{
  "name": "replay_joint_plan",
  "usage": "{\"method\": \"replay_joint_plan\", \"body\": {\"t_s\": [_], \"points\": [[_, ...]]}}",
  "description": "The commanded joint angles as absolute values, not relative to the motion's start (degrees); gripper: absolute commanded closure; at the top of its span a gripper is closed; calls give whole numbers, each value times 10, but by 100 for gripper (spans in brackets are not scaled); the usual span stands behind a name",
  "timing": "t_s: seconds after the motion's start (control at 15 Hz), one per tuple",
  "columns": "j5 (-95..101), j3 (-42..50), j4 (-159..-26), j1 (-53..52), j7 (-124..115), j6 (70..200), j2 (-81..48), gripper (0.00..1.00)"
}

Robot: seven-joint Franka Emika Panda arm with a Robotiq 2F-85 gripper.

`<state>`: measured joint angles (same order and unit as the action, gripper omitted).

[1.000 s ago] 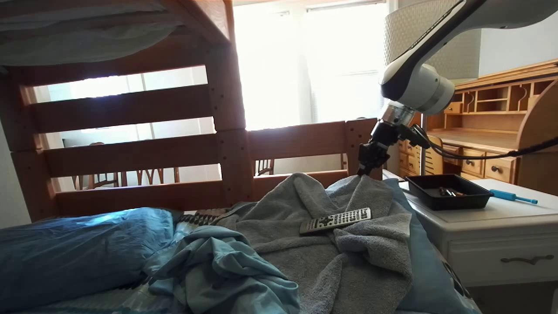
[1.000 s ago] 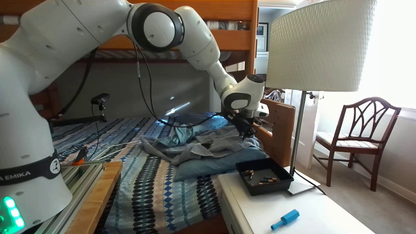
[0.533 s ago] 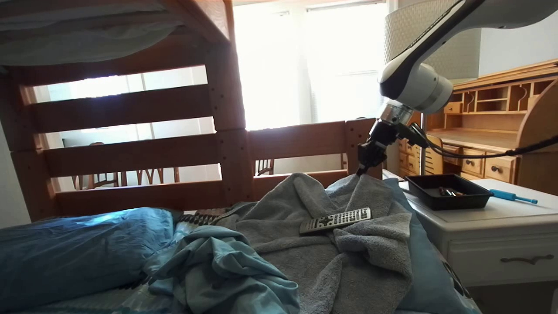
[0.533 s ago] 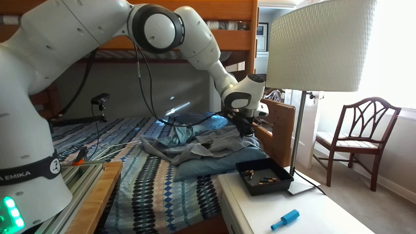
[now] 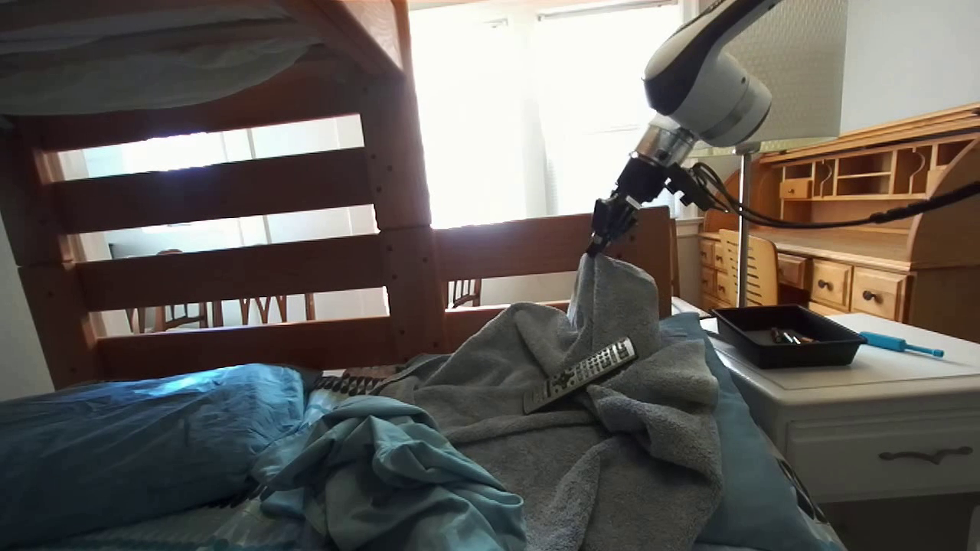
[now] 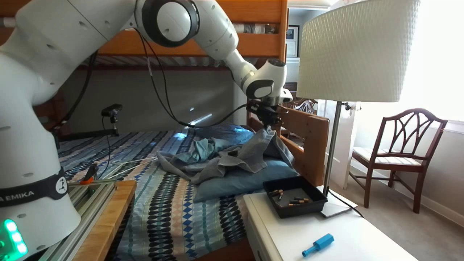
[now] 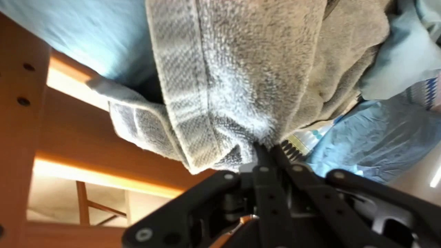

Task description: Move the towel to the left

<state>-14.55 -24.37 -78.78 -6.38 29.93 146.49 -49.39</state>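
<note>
Pinching tight, the gripper [image 7: 268, 148] holds up a peak of the grey towel [image 7: 248, 69], so lifting seems in hand and a slow leftward pull next, while an exterior view shows what the wrist view lacks, a remote [image 5: 579, 375] on the towel, itself lying partly over a blue pillow [image 6: 233, 185]

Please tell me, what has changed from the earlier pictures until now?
In both exterior views, the closed fingers have lifted a pinched edge of the towel up and toward picture left. The remote control on it slants more steeply. The black tray and lamp stayed.
</note>
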Motion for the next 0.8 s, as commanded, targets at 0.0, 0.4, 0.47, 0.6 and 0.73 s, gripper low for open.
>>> {"method": "replay_joint_plan", "body": {"t_s": [0.0,0.4,0.47,0.6,0.73], "points": [[-103,-260,-772,-91,321,1447,-458,99],[-93,-317,-709,-150,409,1372,-468,99],[-94,-326,-698,-159,423,1353,-474,99],[-104,-333,-672,-183,456,1303,-485,99],[-106,-337,-648,-203,488,1259,-502,99]]}}
